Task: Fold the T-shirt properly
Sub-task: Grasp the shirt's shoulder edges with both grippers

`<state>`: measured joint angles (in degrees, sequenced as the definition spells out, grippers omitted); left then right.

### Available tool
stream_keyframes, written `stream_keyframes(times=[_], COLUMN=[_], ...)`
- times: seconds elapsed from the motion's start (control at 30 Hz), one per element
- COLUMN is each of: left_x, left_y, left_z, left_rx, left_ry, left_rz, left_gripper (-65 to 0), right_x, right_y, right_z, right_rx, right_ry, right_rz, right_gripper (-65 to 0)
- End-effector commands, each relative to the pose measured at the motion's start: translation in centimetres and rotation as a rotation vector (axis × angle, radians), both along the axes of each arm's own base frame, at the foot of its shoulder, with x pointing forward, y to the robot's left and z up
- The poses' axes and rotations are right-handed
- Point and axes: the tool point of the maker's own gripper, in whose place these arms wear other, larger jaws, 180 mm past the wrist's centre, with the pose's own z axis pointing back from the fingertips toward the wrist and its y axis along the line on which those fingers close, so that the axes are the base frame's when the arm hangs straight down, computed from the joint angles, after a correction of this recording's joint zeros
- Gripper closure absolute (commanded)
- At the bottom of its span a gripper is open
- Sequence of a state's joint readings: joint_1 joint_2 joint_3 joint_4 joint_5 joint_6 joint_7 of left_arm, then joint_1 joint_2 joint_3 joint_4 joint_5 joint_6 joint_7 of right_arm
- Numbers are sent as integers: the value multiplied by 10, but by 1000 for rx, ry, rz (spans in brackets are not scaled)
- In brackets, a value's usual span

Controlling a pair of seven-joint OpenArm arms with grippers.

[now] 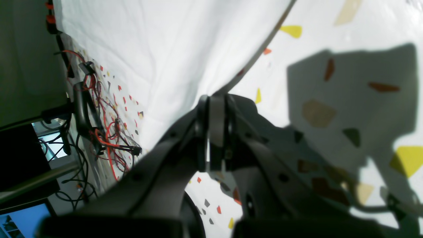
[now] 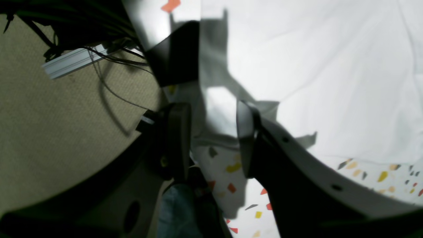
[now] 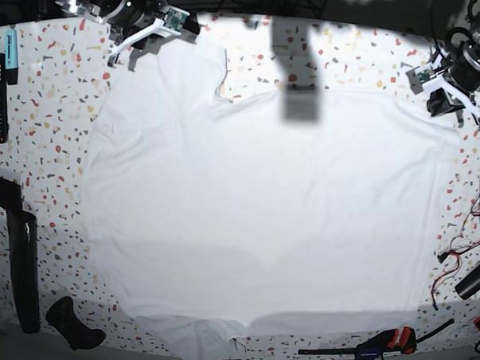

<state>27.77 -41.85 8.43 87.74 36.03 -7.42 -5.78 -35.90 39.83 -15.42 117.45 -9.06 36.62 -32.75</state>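
Honestly, near to far in the base view: along the near edge, a blue-and-black bar clamp (image 3: 380, 345) and a black handle-shaped tool (image 3: 73, 324) can be seen lying on the white speckled terrazzo tabletop (image 3: 59, 132). Right behind them the big plain white short-sleeved cloth T-shirt (image 3: 263, 205) is spread nearly flat, covering most of the tabletop. Its long axis is laid across the view, side to side, with a little cloth hanging over the near edge.

At the far edge both arms are parked, one at each far corner of the shirt. The left end effector (image 1: 214, 129) is shown in its wrist view clamped fully together, with the shirt's hem edge pinched between the jaws, so that corner is taken as gripped. The right end effector (image 2: 213, 138) is shown about half spread, with a fold of white cloth sitting between its fingers (image 2: 246, 132), but nothing is gripped yet as far as can be judged.

So the whole shirt lies toward the near side from both end effectors. The next move is probably decided by that: once the right corner is pinched too, the far edge could be lifted and brought over toward the near edge. The left arm is noticeably lower; both are at the shirt's corners.
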Motion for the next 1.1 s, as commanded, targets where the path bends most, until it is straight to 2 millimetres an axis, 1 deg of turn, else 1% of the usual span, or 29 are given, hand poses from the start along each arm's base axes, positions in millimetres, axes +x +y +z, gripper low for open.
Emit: stream_keyframes(times=[0.0,0.03,0.17,0.23,0.4,0.47,0.6,0.77,0.9,1.0,1.07], left_x=[7,7,7,8,17,18,17,19,25,37,48], left_y=[3,3,3,3,6,1,-15,-16,-19,-25,-29], left_z=[10,10,10,12,24,26,32,34,37,44,49], left_rx=[8,8,8,9,13,-5,-62,-64,-92,-163,-204], left_ry=[-37,-37,-38,-50,-133,-149,-170,-178,-194,-226,-252], left_rz=[-7,-7,-7,-4,12,-10,-80,-82,-66,-15,22], left_gripper=[0,0,0,0,0,0,0,0,0,0,0], right_x=[5,7,14,16,19,25,55,95,133,155,168], right_y=[-2,-5,-7,-8,-7,-5,-4,-2,17,36,45], right_z=[3,3,5,6,8,12,29,50,74,91,102], right_rx=[-1,-17,-16,-13,-11,-4,15,44,144,236,276], right_ry=[-23,-34,-66,-75,-86,-107,-209,-322,-412,-464,-501], right_rz=[5,0,-44,-61,-62,-60,-101,-134,-184,-221,-236], right_gripper=[-219,-198,-7,0,0,0,0,0,0,0,0])
